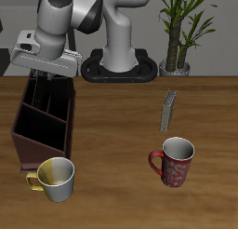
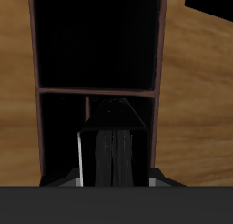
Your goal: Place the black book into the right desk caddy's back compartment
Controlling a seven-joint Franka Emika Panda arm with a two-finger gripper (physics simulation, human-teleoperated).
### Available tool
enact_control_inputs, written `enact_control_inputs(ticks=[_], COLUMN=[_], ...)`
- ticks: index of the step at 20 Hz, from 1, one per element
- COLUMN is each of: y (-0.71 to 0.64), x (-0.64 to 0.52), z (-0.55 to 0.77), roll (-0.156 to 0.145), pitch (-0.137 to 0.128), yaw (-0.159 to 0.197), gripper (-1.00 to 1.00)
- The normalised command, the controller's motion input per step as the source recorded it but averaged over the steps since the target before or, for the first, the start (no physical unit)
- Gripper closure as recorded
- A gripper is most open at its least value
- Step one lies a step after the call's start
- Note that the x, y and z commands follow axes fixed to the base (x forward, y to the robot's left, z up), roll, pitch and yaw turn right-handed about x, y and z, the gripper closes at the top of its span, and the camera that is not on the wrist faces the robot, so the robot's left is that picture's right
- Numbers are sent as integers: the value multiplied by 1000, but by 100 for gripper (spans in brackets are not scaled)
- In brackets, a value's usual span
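Hanging upright in the clamped gripper (image 2: 111, 178), black book (image 2: 111, 159), directly over right desk caddy (image 1: 42, 126), back compartment (image 2: 96, 114) below

The wooden table (image 1: 121, 130) is loaded with the right desk caddy (image 1: 42, 126) right under the gripper (image 1: 46, 76), a yellow mug (image 1: 56, 179) nearer front, and a grey book (image 1: 168, 109) and red mug (image 1: 174, 161) well off sideways.

From the exterior view I can't see the fingers: the arm's head covers them above the right desk caddy (image 1: 44, 124), and its back compartment (image 1: 51, 90) is partly blocked. In the wrist view the black book (image 2: 111, 157) is cut off below by the gripper body, its spine marks too dim to read. The compartment floor is lost in darkness.
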Motion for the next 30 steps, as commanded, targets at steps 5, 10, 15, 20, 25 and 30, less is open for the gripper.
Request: enact_control_inputs(ticks=[5,10,15,20,25,30], y=[-74,-121,-177,-91,-23,83], x=[137,86,73,56,-8,-11], z=[-279,-255,-416,-172,181,162], roll=[-11,-20,-24,-39,-17,4], pitch=[32,32,93,62,-23,-17], yaw=[13,1,5,32,-3,5], gripper=[100,100,100,-100,-100,-100])
